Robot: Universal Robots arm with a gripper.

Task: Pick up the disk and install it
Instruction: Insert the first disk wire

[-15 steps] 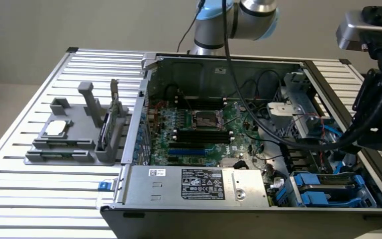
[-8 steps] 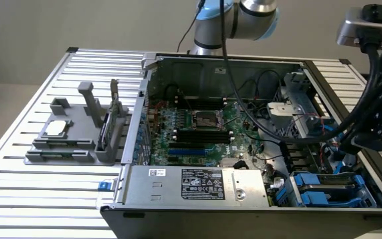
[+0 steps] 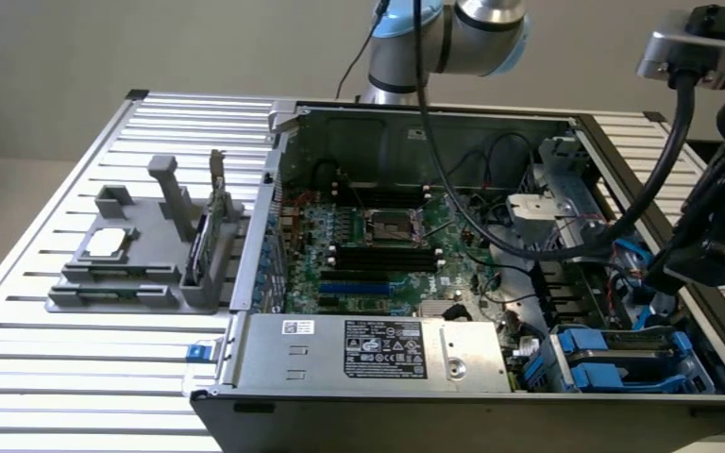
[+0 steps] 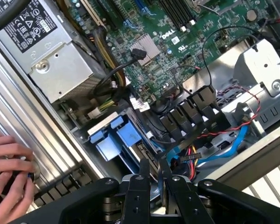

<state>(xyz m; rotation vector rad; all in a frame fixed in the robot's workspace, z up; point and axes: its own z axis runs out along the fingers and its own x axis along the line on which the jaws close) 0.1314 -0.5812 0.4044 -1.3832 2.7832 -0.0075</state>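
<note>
The disk (image 4: 115, 135) lies flat in the drive bay at a corner of the open computer case, blue plastic frame along its edges. The exterior view has the disk (image 3: 625, 349) at the case's near right corner. My gripper (image 4: 153, 164) hangs above the bay and the black cable plugs beside it, apart from the disk. Its two black fingers (image 4: 143, 175) stand close together with a narrow gap and nothing between them. In the exterior view my gripper (image 3: 687, 269) is over the case's right side.
A big silver box with a white label (image 3: 376, 349) fills the case's near edge beside the bay. A green motherboard (image 3: 376, 236) lies in the middle. Blue and red cables (image 4: 233, 140) cross near the bay. A person's hand (image 4: 9, 179) is beside the case. A grey fixture (image 3: 136, 255) stands on the slatted table.
</note>
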